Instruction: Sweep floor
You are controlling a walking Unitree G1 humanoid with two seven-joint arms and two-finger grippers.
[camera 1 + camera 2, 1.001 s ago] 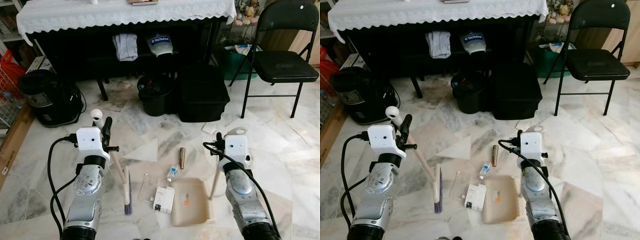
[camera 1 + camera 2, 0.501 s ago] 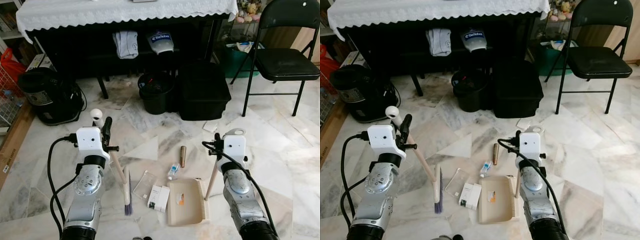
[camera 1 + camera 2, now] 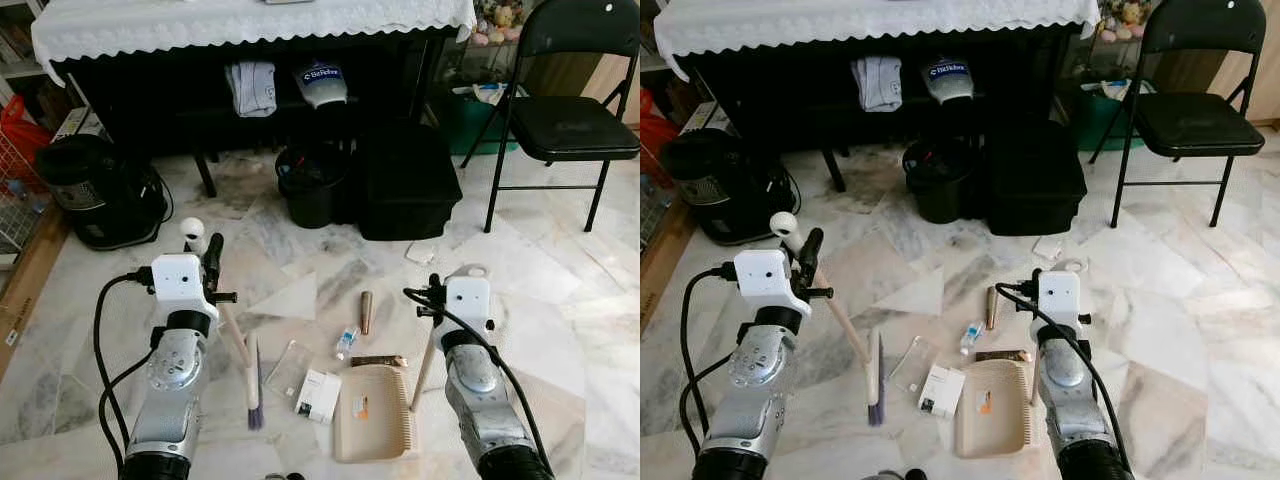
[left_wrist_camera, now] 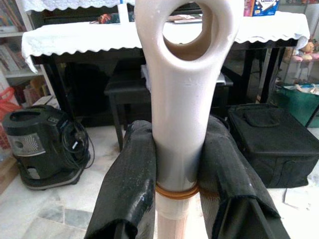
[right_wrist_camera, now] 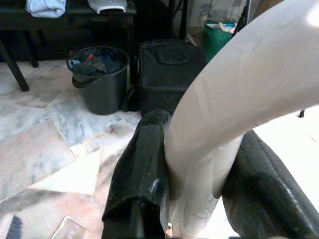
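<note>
While the left gripper [image 4: 177, 186] clamps the broom handle [image 4: 182, 99] and the right gripper [image 5: 199, 191] grips the dustpan handle [image 5: 224, 114], the dustpan [image 3: 373, 410] should sit flat, litter [image 3: 320, 392] swept in between.

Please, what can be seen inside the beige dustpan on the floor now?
Inside the dustpan lies one small orange and white scrap; a brown stick-like thing lies just beyond its far edge. The rest of its tray looks bare. Nothing covers it.
</note>
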